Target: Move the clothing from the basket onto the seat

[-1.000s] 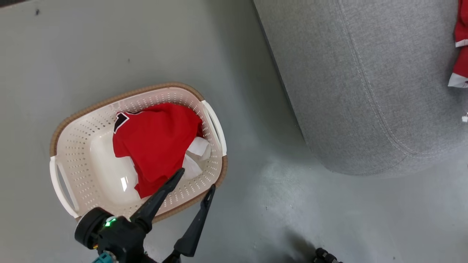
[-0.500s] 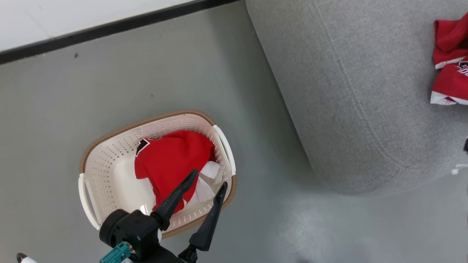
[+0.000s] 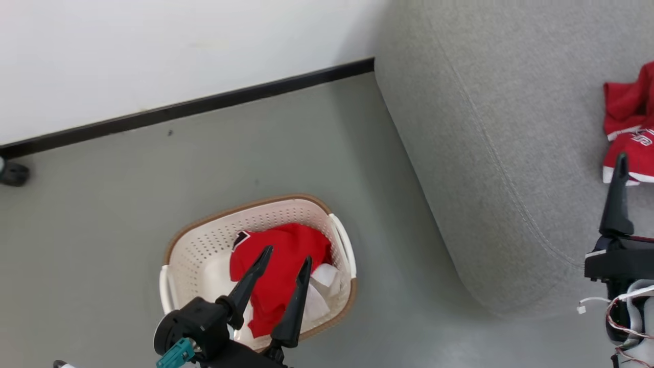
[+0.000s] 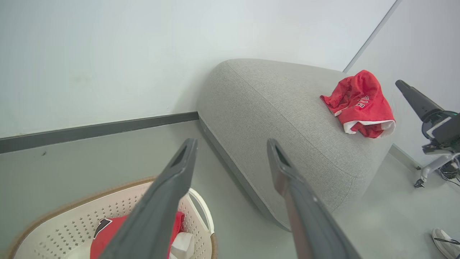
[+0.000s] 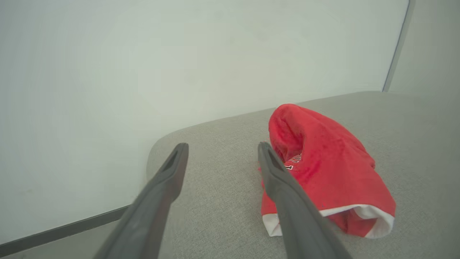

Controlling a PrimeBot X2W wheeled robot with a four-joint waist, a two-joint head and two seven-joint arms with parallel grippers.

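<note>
The cream basket (image 3: 204,227) stands on the grey floor with a red jersey (image 3: 312,246) and a white garment (image 3: 328,286) in it. My left gripper (image 3: 287,254) hangs open above that clothing, holding nothing. In the left wrist view the left gripper (image 4: 231,142) points past the basket (image 4: 64,226) toward the seat (image 4: 280,118). A second red jersey (image 3: 628,128) lies crumpled on the grey seat (image 3: 511,128). My right gripper (image 5: 222,145) is open and empty just above the seat (image 5: 215,205), in front of that jersey (image 5: 323,172). One of its fingers (image 3: 617,204) shows in the head view.
A white wall with a black baseboard (image 3: 204,105) runs behind the basket and meets the seat's far corner. A dark wheel (image 3: 13,174) sits at the far left by the wall. In the left wrist view a white shoe (image 4: 444,241) is on the floor beyond the seat.
The head camera has tilted up, bringing the wall into view. My left gripper has risen a little above the basket. The right gripper has come into view at the seat.
</note>
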